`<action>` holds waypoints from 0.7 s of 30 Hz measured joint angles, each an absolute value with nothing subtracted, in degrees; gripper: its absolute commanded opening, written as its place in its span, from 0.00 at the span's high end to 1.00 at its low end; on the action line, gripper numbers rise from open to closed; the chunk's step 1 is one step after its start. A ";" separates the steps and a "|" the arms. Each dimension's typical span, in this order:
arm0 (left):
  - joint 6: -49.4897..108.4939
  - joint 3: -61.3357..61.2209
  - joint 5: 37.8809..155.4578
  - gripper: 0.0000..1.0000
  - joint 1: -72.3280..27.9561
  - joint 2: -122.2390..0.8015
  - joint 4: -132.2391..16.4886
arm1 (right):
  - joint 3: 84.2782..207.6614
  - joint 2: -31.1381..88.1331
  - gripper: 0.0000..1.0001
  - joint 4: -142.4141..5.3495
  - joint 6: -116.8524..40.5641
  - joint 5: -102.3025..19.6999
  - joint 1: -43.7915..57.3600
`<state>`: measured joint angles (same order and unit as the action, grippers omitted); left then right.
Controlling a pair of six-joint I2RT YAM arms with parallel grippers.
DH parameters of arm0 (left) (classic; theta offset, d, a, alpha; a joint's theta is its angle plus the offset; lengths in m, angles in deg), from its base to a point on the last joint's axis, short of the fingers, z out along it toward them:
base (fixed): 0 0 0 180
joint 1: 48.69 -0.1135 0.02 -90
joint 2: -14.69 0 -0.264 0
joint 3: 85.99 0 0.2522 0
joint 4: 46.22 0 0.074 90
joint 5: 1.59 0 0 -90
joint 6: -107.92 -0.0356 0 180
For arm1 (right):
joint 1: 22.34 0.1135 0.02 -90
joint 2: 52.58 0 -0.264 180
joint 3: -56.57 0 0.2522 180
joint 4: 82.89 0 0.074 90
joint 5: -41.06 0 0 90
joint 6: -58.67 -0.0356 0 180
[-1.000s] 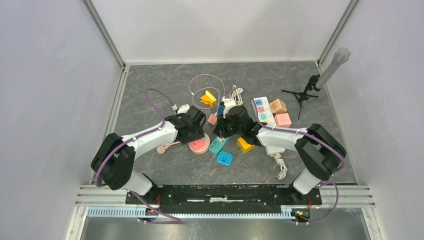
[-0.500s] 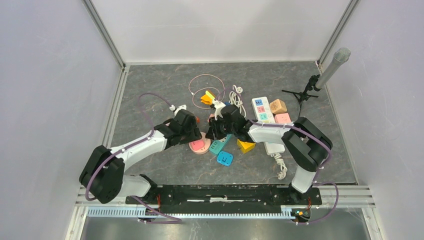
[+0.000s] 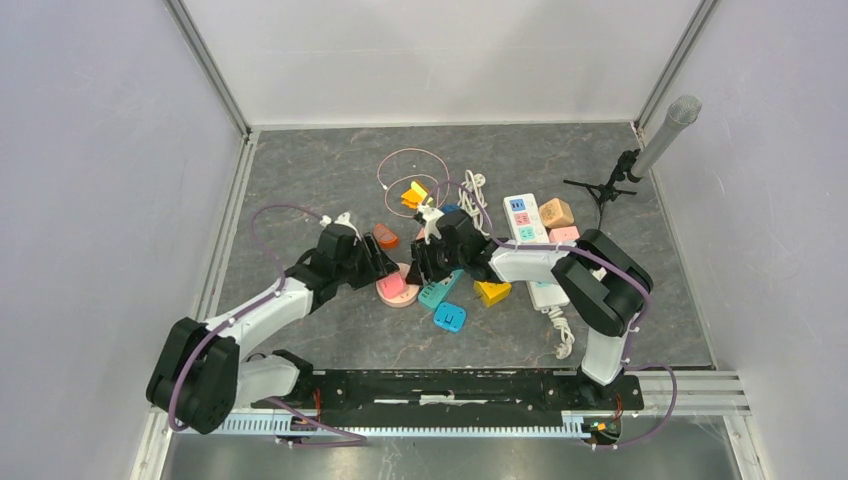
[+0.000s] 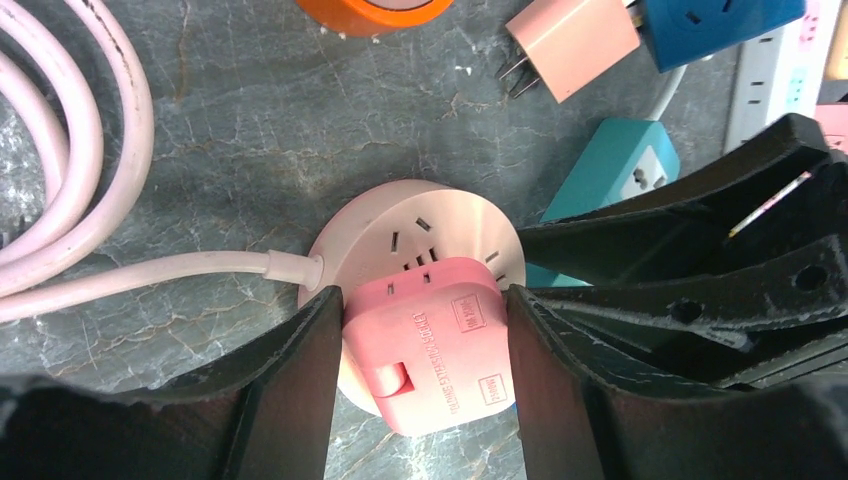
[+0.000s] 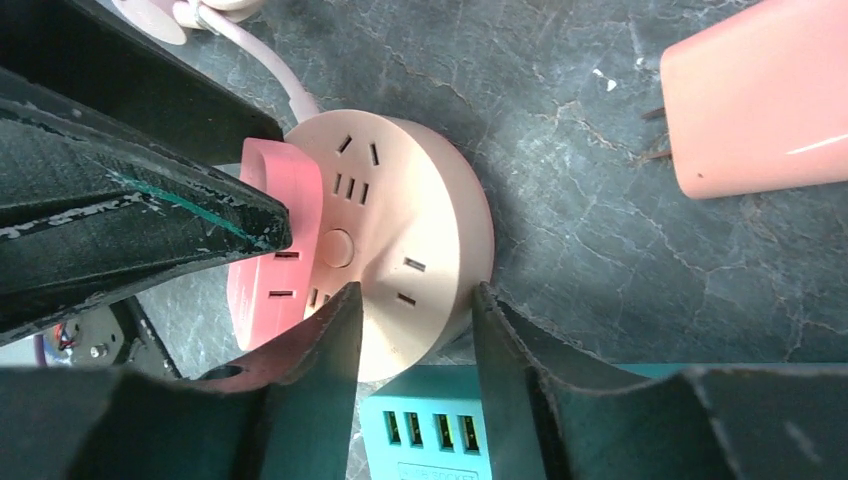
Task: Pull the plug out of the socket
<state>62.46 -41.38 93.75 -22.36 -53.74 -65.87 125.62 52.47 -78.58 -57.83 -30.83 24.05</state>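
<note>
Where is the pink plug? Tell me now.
Mid-table in the top view, the pink plug sits on the round socket, between the left gripper's fingers.

Left fingers [image 4: 290,400] pinch inward — right fingers [image 5: 310,400] stand parted, close opposite them.

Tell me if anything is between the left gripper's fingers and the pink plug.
Nothing visible. The left gripper has its fingers against both sides of the pink plug on the round socket; the right gripper is at the socket's rim, beside the plug.
</note>
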 measured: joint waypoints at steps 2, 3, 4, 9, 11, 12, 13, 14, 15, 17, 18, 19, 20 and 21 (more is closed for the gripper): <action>62.46 -42.18 94.74 0.39 -22.88 -52.88 -65.00 | 125.62 52.49 0.36 -79.00 -57.98 -29.92 24.05; 62.43 -42.40 94.91 0.36 -22.97 -52.49 -64.75 | 125.62 52.49 0.33 -79.28 -57.98 -29.52 24.05; 62.43 -42.42 94.91 0.31 -23.01 -52.23 -64.65 | 125.62 52.49 0.29 -79.63 -57.98 -29.19 24.05; 61.82 -41.81 93.93 0.12 -23.21 -51.35 -65.89 | 124.49 52.49 0.25 -83.26 -58.07 -26.77 23.66; 61.67 -40.68 92.97 0.08 -23.19 -51.38 -67.81 | 124.16 52.49 0.24 -84.31 -58.27 -25.30 23.79; 61.56 -39.87 92.55 0.07 -23.19 -51.46 -68.73 | 124.16 52.49 0.24 -85.03 -58.36 -24.65 23.79; 61.45 -38.88 92.05 0.06 -23.19 -51.64 -69.56 | 124.16 52.49 0.24 -85.27 -58.38 -24.43 23.87; 61.34 -37.90 91.50 0.06 -23.19 -51.88 -70.28 | 124.16 52.49 0.24 -85.66 -58.46 -24.12 23.96; 61.30 -36.98 91.26 0.06 -23.21 -52.21 -70.98 | 124.16 52.49 0.24 -85.86 -58.49 -23.93 23.96; 61.30 -35.41 90.58 0.07 -23.19 -52.95 -72.38 | 124.16 52.49 0.24 -86.06 -58.51 -23.66 23.96; 61.30 -34.86 90.36 0.08 -23.19 -53.32 -73.04 | 124.16 52.54 0.25 -86.10 -58.49 -23.62 23.96; 61.30 -34.05 89.93 0.09 -23.19 -53.91 -74.39 | 124.16 52.60 0.25 -86.19 -58.49 -23.56 23.96; 61.32 -33.24 89.51 0.10 -23.19 -54.61 -75.64 | 124.18 52.76 0.25 -86.25 -58.49 -23.51 23.98; 61.32 -32.17 88.92 0.11 -23.17 -55.62 -77.45 | 124.20 52.93 0.25 -86.27 -58.49 -23.51 24.01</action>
